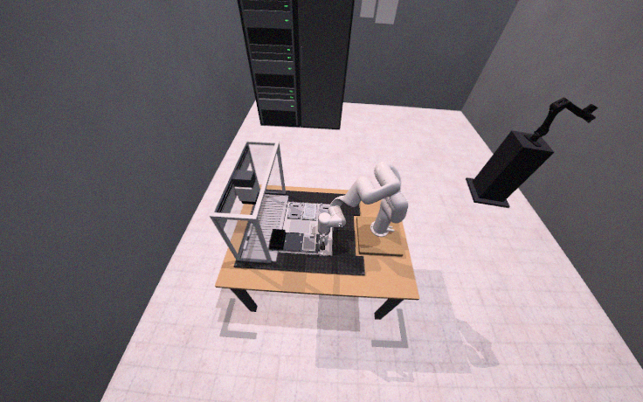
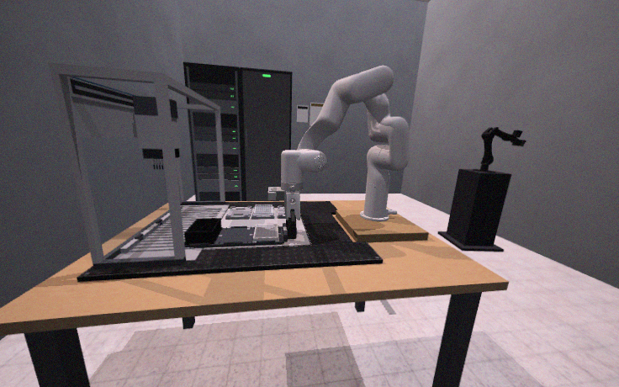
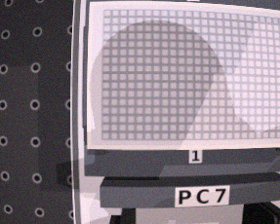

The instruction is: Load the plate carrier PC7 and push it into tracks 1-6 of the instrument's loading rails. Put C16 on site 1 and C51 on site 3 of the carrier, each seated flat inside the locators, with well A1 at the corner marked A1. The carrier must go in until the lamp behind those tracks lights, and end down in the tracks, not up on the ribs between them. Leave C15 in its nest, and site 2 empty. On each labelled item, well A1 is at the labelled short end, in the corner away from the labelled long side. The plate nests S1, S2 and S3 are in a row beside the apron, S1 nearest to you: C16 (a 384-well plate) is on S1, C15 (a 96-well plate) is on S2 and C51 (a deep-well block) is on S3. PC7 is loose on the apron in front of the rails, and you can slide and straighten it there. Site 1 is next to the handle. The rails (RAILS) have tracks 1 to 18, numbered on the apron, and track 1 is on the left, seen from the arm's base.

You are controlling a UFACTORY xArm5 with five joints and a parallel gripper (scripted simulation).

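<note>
The dark carrier PC7 [image 1: 293, 241] [image 2: 236, 234] [image 3: 137, 192] lies on the apron [image 1: 301, 227] [image 2: 250, 222], its far end past the front edge of the rails [image 1: 272, 211] [image 2: 196, 212]. The pale C16 [image 1: 309, 243] [image 2: 266, 232] [image 3: 161, 73] lies on site 1 and looks flat. The black block C51 [image 1: 278, 239] [image 2: 203, 230] stands on site 3; site 2 is bare. C15 [image 1: 309, 211] [image 2: 262, 209] sits in its nest. My gripper [image 1: 322, 246] [image 2: 291, 228] [image 3: 190, 217] is open, low at the handle end. Contact, track engagement and the lamp cannot be made out.
The instrument's grey frame [image 1: 234, 217] [image 2: 178, 230] stands over the rails, with a post near the carrier's side. A dark perforated mat [image 1: 314, 264] [image 2: 278, 254] [image 3: 20, 88] borders the apron. Nest S3 [image 1: 294, 211] [image 2: 239, 212] holds no plate.
</note>
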